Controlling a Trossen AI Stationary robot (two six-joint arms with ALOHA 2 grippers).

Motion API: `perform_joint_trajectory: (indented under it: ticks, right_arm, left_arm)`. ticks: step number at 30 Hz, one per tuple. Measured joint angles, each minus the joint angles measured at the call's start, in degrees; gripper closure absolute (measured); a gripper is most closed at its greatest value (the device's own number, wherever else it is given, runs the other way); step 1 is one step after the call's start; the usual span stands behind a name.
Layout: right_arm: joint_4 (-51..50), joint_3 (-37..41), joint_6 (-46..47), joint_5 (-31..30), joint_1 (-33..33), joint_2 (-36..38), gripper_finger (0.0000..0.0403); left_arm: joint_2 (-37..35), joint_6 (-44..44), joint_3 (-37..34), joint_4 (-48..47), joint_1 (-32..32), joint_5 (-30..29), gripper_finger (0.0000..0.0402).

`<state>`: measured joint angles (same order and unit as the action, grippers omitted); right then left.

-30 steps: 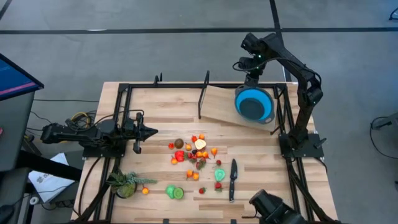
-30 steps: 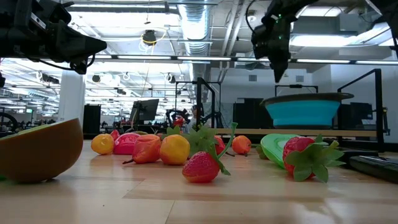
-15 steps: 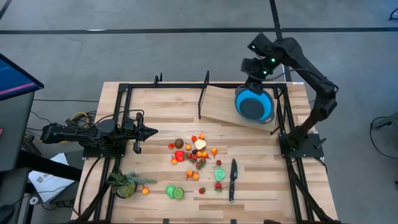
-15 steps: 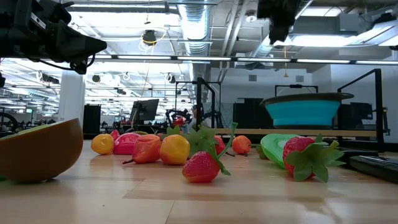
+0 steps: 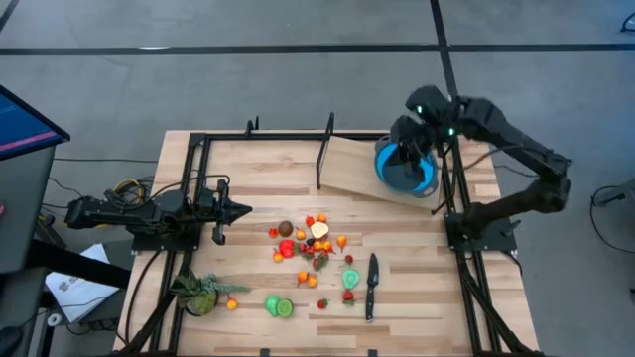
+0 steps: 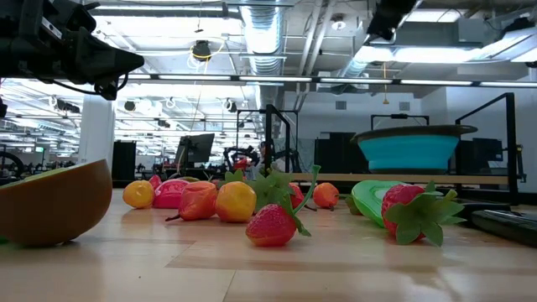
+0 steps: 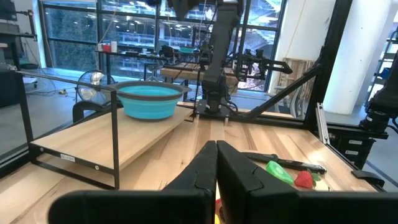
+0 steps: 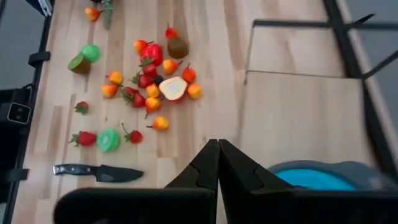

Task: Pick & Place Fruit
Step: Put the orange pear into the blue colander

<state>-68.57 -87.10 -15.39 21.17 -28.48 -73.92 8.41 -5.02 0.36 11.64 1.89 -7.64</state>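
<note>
From above, we see the fruit [image 5: 310, 245] scattered across the middle of the wooden surface [image 5: 258, 169], with a few more pieces nearer the front edge beside a leafy plant [image 5: 198, 294]. A black-handled knife [image 5: 371, 286] lies just right of the cluster. The blue bowl [image 5: 405, 167] sits on a raised wooden board [image 5: 347, 169] at the back right. The right pincer [image 5: 408, 151] hangs over the bowl; from here we cannot tell how its fingers stand. The left pincer [image 5: 236, 209] waits at the left side, pointing toward the fruit, fingers pressed together, holding nothing.

At surface height, we see a strawberry [image 6: 273, 223] in front, orange and red pieces [image 6: 236, 201] behind it, a brown halved fruit [image 6: 52, 204] at the near left, and a second strawberry [image 6: 411, 210] on the right. The bowl [image 6: 411, 144] stands on the board well behind them. Dark parts of both arms show along the top.

In the left wrist view, we see that pincer [image 7: 216, 163] with its two fingers touching. Beyond it are the bowl [image 7: 149, 101] on the board, the knife [image 7: 283, 162] and a strawberry [image 7: 304, 178].

In the right wrist view, that pincer [image 8: 218, 160] shows its fingers pressed together, empty, above the bowl's rim [image 8: 323, 177]. The fruit [image 8: 152, 84] lies well apart from it, with the knife [image 8: 99, 172] off to one side.
</note>
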Motion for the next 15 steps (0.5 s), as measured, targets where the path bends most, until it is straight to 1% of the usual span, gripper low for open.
perform_joint_trajectory:
  ticks: [3, 8, 15]
  right_arm:
    - [7.1, 10.3, 6.0, 0.0, 2.6, 5.1, 0.0402]
    - [16.7, 23.4, 15.3, -0.8, 9.2, 12.4, 0.0402]
    - [32.5, 36.8, 24.5, -8.2, 19.9, 19.0, 0.0402]
  left_arm:
    - [0.0, 0.0, 0.0, 0.0, 0.0, 0.0, 0.0401]
    - [0.0, 0.0, 0.0, 0.0, 0.0, 0.0, 0.0401]
    - [0.0, 0.0, 0.0, 0.0, 0.0, 0.0, 0.0401]
